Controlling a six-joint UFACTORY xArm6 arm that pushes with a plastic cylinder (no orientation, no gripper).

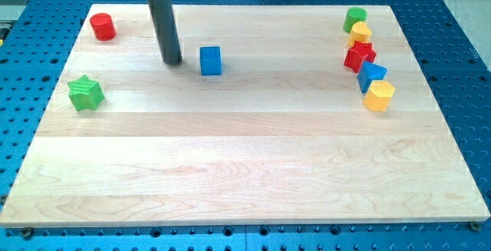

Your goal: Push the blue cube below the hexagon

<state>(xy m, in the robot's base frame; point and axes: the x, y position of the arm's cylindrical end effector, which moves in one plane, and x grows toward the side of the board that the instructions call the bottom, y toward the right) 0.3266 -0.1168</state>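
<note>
tip: my tip (173,60) is sitting on the board, upper-left area, just beside the blue cube (210,60) on its view-left side. small gap showing, can't tell if touching.
end effector: plain rod, no jaws, so nothing opening, closing or clamping.
blue cube: resting upper-centre-left of the wooden board (245,174), well apart from the right-hand cluster.
target: yellow hexagon (378,95) is sitting at the bottom of the cluster near the view's right edge. spot below it looks bare.
cluster: top to bottom going green cylinder (354,18), yellow block (360,33) (shape unclear), red star-ish block (359,56), a 2nd blue block (372,75), then the hexagon. all packed close or touching.
others: red cylinder (102,27) top-left, green star (85,92) left edge. both out of the way.
step: imo lining up behind the cube for a push toward view-right. transit not done yet.
next move: needing a long push right + downward, so tip should be contacting the cube's upper-left side, not pure left.
risk: straight-right push is heading into the red/blue blocks. gotta dip the path below the hexagon first.
</note>
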